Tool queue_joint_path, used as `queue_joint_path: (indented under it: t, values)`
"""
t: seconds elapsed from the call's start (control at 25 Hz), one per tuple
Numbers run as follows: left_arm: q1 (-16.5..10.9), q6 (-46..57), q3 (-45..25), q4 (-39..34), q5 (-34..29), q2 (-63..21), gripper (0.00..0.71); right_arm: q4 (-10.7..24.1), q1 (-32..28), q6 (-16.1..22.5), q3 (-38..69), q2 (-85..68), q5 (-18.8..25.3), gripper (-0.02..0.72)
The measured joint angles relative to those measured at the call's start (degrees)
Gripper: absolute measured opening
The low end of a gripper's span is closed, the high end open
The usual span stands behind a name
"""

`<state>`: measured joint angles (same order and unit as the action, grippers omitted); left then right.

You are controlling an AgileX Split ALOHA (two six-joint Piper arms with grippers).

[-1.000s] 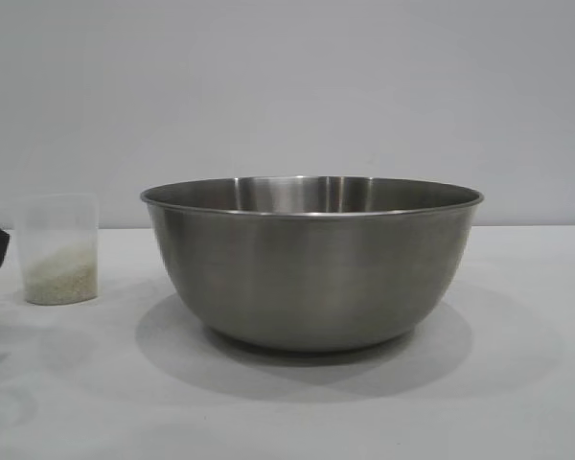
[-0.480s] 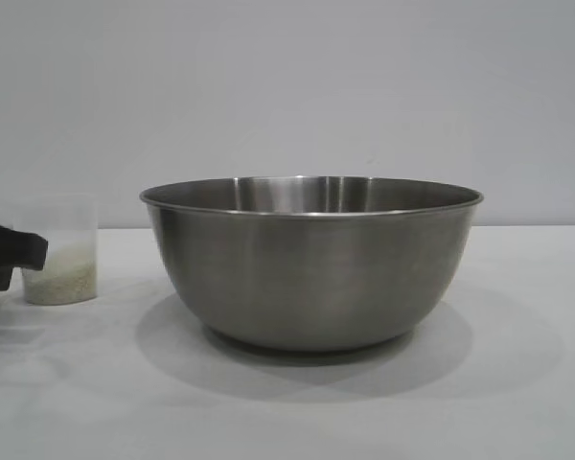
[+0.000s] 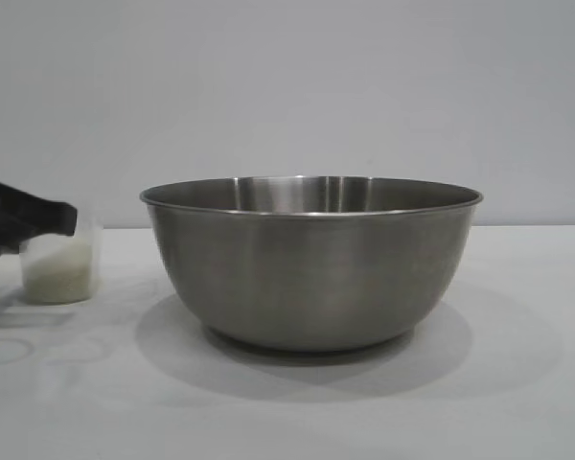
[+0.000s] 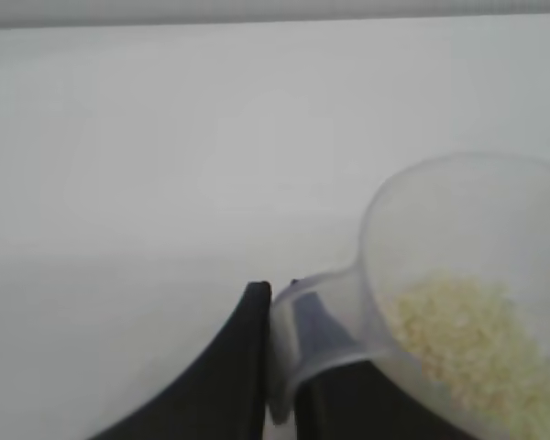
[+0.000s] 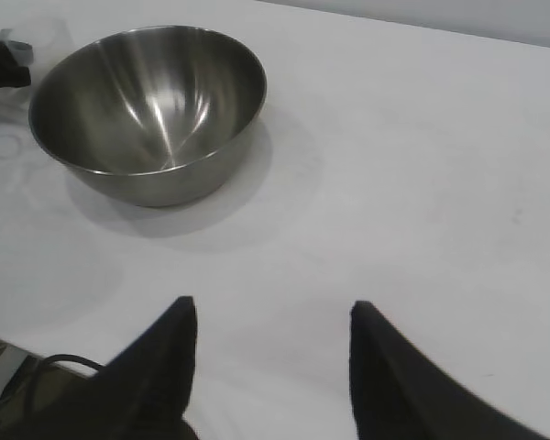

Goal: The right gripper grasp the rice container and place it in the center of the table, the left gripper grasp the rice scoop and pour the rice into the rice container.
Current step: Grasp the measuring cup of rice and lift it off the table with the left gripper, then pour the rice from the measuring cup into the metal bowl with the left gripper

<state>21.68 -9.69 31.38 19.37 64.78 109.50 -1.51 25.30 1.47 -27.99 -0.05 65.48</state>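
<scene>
White cloth-covered table (image 3: 517, 402): steel rice container (image 3: 311, 264) upright at centre, casting shadow.

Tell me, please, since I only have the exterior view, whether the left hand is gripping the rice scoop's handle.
Observer: Yes. In the left wrist view, the left hand is shut on the thin handle of the rice scoop.
Operator: Thank you. Is there anything inside the rice container?
Observer: No. The right wrist view looks down into the rice container, and its inside is bare steel.
Operator: And where is the right hand?
Observer: The right hand hangs open over the table, well clear of the rice container.
</scene>
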Motion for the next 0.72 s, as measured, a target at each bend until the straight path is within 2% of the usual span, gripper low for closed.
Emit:
queue_joint_path:
  t: [0.16, 0.36, 0.56, 0.72]
  values:
    - [0.0, -12.43, 2.98, -10.18, 0.0, -5.61, 0.0, 0.0, 0.0, 0.0, 0.0, 0.0, 0.0, 0.365]
    - [0.0, -29.35, 8.26, -24.64, -0.17, -7.93, 0.0, 0.0, 0.0, 0.0, 0.0, 0.0, 0.0, 0.365]
    - [0.0, -44.34, 11.73, -37.0, -7.41, -7.93, 0.0, 0.0, 0.0, 0.0, 0.0, 0.0, 0.0, 0.365]
    - [0.0, -51.49, 13.15, -46.39, -13.98, -7.93, 0.0, 0.0, 0.0, 0.0, 0.0, 0.0, 0.0, 0.365]
